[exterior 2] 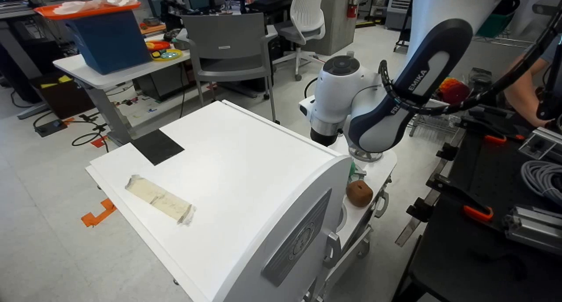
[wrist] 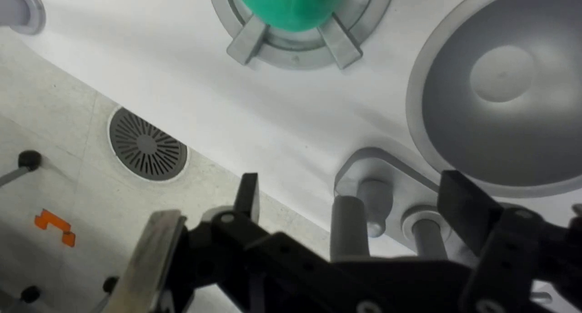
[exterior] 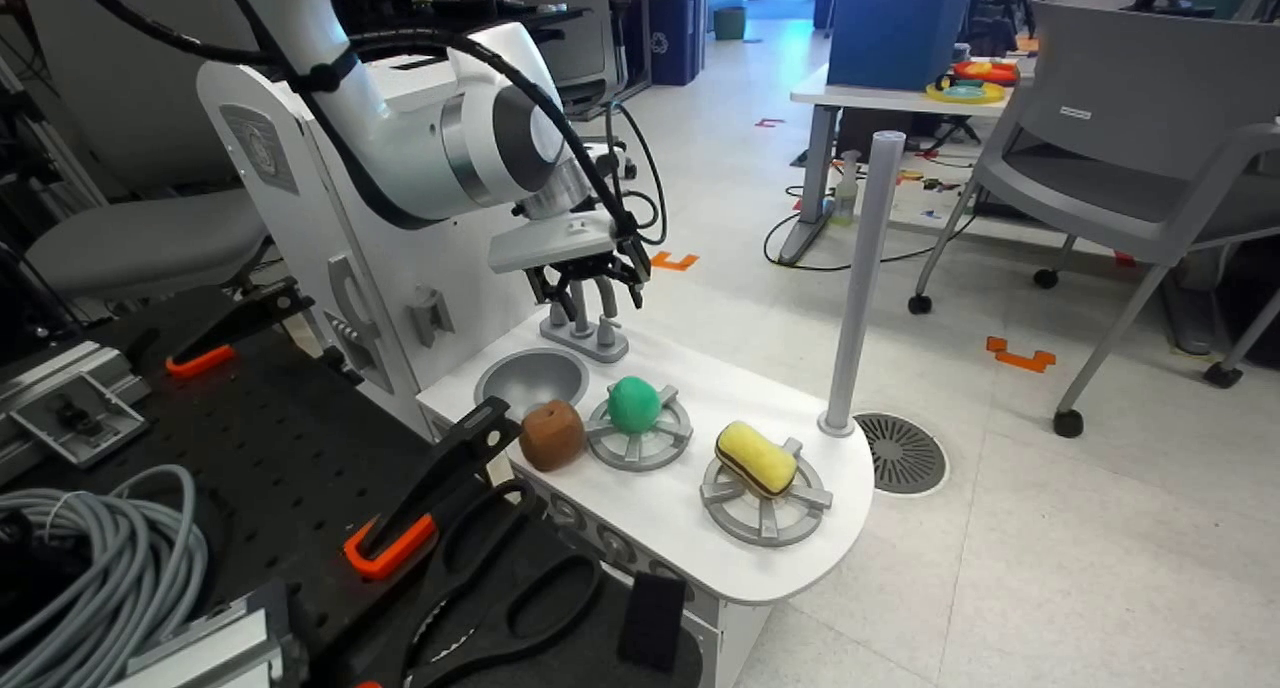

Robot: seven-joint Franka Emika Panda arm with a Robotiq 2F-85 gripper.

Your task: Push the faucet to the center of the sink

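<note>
Silver-grey toy faucet with hooked spout (exterior: 583,326): stands upright beside the round grey metallic sink (exterior: 530,376), spout end outside its rim.
Black two-fingered gripper (wrist: 351,185): jaws spread wide, gripping nothing, spout showing between its fingers in the wrist view.

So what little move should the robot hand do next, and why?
Perhaps ease the hand slightly toward the sink: in the wrist view its open fingers appear on either side of the faucet spout, whose tip isn't over the sink, so a finger could nudge it around.
</note>
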